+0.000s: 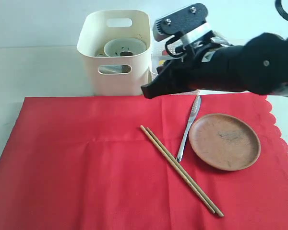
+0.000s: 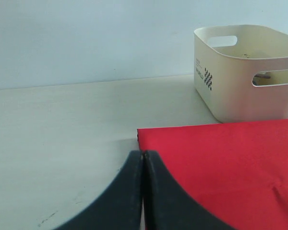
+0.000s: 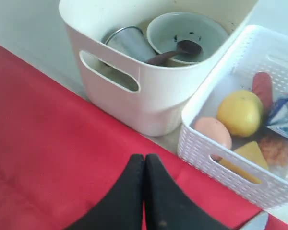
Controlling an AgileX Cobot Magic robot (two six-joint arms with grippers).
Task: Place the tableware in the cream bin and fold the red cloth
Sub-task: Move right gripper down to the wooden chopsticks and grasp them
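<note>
The red cloth point(image 1: 101, 167) lies flat across the table. On it rest the wooden chopsticks point(image 1: 181, 171), the silver table knife point(image 1: 188, 126) and the round reddish-brown plate point(image 1: 224, 141). Behind the cloth stands the cream bin point(image 1: 114, 52), holding the steel cup point(image 3: 129, 42), the pale speckled bowl point(image 3: 187, 36) and the dark brown spoon point(image 3: 175, 51). My right gripper point(image 1: 147, 91) hangs shut and empty above the cloth's far edge, just right of the bin, seen over red fabric point(image 3: 144, 158). My left gripper point(image 2: 143, 154) is shut and empty by the cloth's corner.
A white perforated basket point(image 3: 216, 139) stands right of the cream bin, with a lemon point(image 3: 240, 112), an egg point(image 3: 212, 132), cheese point(image 3: 247, 155), a sausage point(image 3: 263, 86) and a small milk carton point(image 3: 284, 116). The cloth's scalloped edge point(image 1: 281, 134) runs along the right.
</note>
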